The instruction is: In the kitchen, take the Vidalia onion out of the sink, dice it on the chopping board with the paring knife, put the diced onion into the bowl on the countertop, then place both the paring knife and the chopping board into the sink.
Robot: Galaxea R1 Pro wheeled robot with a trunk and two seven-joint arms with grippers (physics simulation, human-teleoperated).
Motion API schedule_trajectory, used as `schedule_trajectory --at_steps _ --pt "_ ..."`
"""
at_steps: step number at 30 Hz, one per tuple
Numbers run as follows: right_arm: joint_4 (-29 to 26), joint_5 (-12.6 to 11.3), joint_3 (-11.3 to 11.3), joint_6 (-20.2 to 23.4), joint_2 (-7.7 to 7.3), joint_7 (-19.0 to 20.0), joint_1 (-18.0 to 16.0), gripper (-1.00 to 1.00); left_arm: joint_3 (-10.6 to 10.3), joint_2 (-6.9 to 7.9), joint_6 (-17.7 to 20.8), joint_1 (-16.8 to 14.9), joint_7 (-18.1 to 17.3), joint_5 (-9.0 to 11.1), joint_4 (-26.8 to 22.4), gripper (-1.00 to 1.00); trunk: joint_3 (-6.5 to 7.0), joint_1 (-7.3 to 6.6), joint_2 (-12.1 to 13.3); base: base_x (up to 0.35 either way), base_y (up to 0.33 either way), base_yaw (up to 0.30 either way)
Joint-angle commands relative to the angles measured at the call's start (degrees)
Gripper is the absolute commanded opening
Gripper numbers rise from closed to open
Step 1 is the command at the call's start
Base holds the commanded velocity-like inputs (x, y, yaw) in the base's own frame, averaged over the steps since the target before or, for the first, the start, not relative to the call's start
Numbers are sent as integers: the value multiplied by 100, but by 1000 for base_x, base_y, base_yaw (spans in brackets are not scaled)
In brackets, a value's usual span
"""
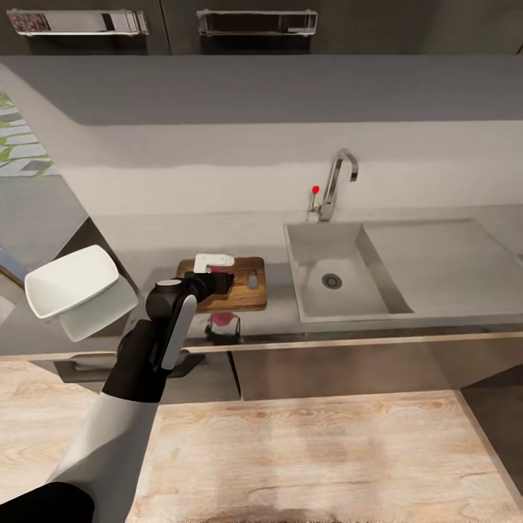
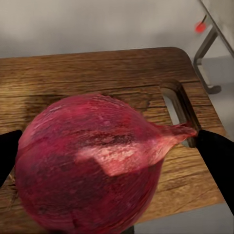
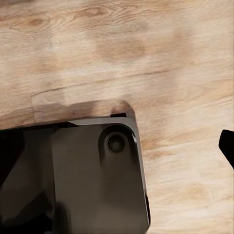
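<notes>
Here the left gripper [image 2: 114, 146] is clamped on the red onion [image 2: 95, 163]; in the left wrist view its two dark fingers [image 2: 217, 156] press the bulb from either side, and the onion's pointed tip reaches toward the finger nearer the tap. Just beneath the gripper lies the wooden chopping board [image 2: 97, 73], its grain running crosswise and its slotted handle hole [image 2: 178, 109] beyond the onion's tip. From the head view, the left gripper [image 1: 211, 282] hangs over the near part of the chopping board [image 1: 247, 287], and a blurred red reflection of the onion shows in the glossy countertop [image 1: 145, 240] just on the robot's side of it. The pale shape over the board's far edge is part of the gripper itself. Well off to the gripper's right is the sink [image 1: 349, 309], its basin showing only the round drain [image 1: 331, 280], with the chrome tap [image 1: 335, 181] behind it. To the gripper's left sits the white square bowl [image 1: 71, 280] at the countertop's end.

The right wrist view looks down on pale wood flooring [image 3: 170, 58] and a dark part of the robot's base [image 3: 92, 175]; a dark fingertip [image 3: 227, 146] shows at one edge, and whether the right gripper is spread or closed cannot be told.
</notes>
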Motion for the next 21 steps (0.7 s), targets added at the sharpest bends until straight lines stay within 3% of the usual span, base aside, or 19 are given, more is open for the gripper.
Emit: schedule_trajectory --at_steps 1,21 --pt "-9 56 -31 -12 9 36 0 100 -5 0 22 -5 56 58 -4 -100 -18 3 -10 0 0 0" --pt "-4 57 -28 -12 9 43 0 100 -5 0 22 -5 56 58 -4 -100 -153 3 -10 13 0 0"
